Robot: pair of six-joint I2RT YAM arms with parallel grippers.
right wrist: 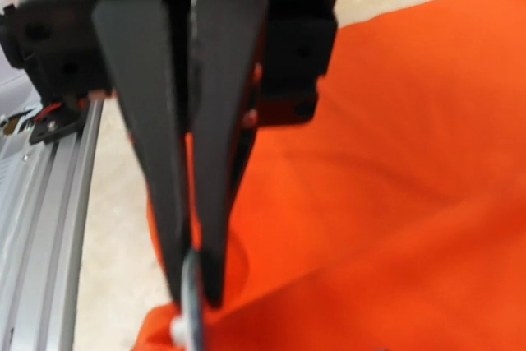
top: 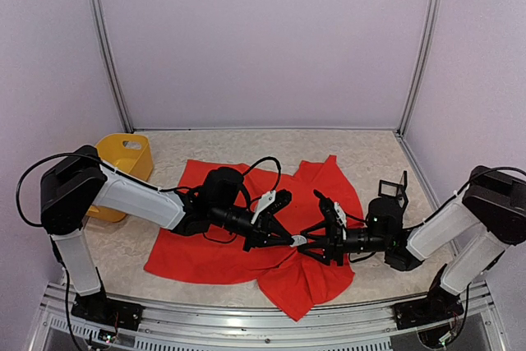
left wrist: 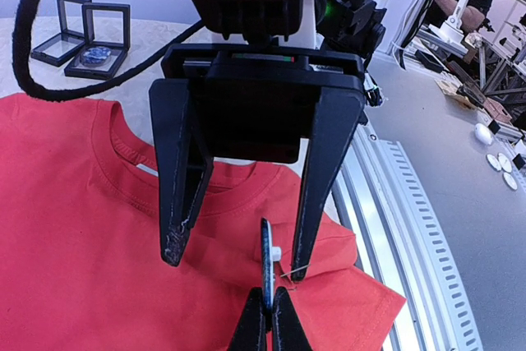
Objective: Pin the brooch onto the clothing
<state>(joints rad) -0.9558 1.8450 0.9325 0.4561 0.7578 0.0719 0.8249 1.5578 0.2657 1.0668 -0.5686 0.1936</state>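
Left gripper is clamped on the brooch (right wrist: 190, 306), fingers fully together with the small disc nipped edge-on at their tips. Right gripper is half open with nothing in it, and its two fingers (left wrist: 182, 203) straddle the brooch from the opposite side. The right-hand finger sits just beside the brooch's white backing and a thin wire pin (left wrist: 288, 275) sticking out of it. The brooch hangs just above the red T-shirt (left wrist: 74, 228), below the round collar and near a folded edge of cloth. In the top view this is at the rumpled near-middle of the shirt, which lies spread on the worktop (top: 246, 141). I cannot tell whether the pin tip has entered the fabric. Judged step: handing the brooch from the left gripper to the right, pinning not yet done. Next move likely needs the right gripper to take the brooch, then the left to pinch or steady a fold so the pin can pass through and latch, with small, slow motions, since loose cloth will shift. An open display case (left wrist: 82, 34) sits far off.
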